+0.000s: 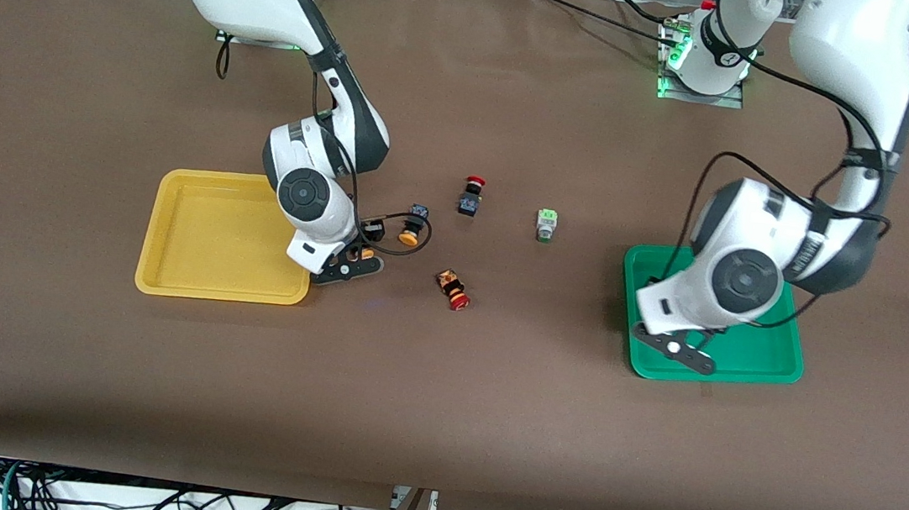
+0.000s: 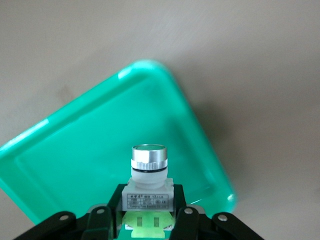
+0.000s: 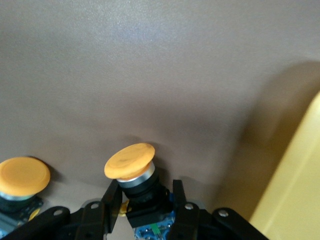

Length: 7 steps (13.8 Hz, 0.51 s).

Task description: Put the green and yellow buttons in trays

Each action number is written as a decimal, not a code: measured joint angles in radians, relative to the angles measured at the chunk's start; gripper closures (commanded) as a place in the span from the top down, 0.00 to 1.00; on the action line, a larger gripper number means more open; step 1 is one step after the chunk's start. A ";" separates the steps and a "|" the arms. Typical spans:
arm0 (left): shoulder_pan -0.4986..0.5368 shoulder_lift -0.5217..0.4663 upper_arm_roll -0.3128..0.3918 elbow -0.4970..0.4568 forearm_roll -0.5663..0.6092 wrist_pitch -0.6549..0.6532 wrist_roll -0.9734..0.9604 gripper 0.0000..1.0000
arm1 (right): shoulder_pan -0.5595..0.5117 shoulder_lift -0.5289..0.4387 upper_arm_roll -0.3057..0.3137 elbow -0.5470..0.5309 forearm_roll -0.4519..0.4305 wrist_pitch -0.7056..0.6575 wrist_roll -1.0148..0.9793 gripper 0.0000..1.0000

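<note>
My left gripper (image 1: 675,339) hangs over the green tray (image 1: 746,374), shut on a green button with a silver-white body (image 2: 148,192); the left wrist view shows the tray (image 2: 75,150) below it. My right gripper (image 1: 370,233) is low beside the yellow tray (image 1: 206,290), shut on a yellow button with a black-blue body (image 3: 131,162), which sits tilted in the jaws. The second yellow button (image 1: 411,232) lies on the table right beside it and also shows in the right wrist view (image 3: 22,176). The second green button (image 1: 545,225) lies mid-table.
Two red-capped buttons lie on the brown table: one (image 1: 471,195) lies on its side farther from the front camera, and one (image 1: 453,289) lies on its side nearer to it. The yellow tray's rim (image 3: 295,190) is close to my right gripper.
</note>
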 measured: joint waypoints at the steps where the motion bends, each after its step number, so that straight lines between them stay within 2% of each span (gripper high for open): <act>1: 0.015 0.017 -0.001 -0.022 0.000 0.003 0.011 0.12 | -0.001 -0.019 -0.014 0.015 0.000 -0.042 0.000 0.00; 2: 0.019 0.040 -0.001 -0.037 0.000 0.011 0.012 0.21 | -0.003 -0.043 -0.035 0.036 -0.002 -0.096 -0.012 0.00; 3: 0.019 0.064 -0.004 -0.049 0.000 0.031 0.012 0.56 | -0.005 -0.066 -0.063 0.056 -0.003 -0.148 -0.049 0.00; 4: 0.018 0.083 -0.007 -0.061 0.000 0.061 0.012 1.00 | -0.008 -0.086 -0.099 0.068 -0.003 -0.184 -0.108 0.00; 6: 0.016 0.095 -0.012 -0.074 0.000 0.096 0.011 1.00 | -0.018 -0.094 -0.174 0.066 -0.003 -0.197 -0.257 0.00; 7: 0.016 0.086 -0.013 -0.070 0.000 0.092 0.011 1.00 | -0.033 -0.088 -0.200 0.053 -0.003 -0.186 -0.325 0.05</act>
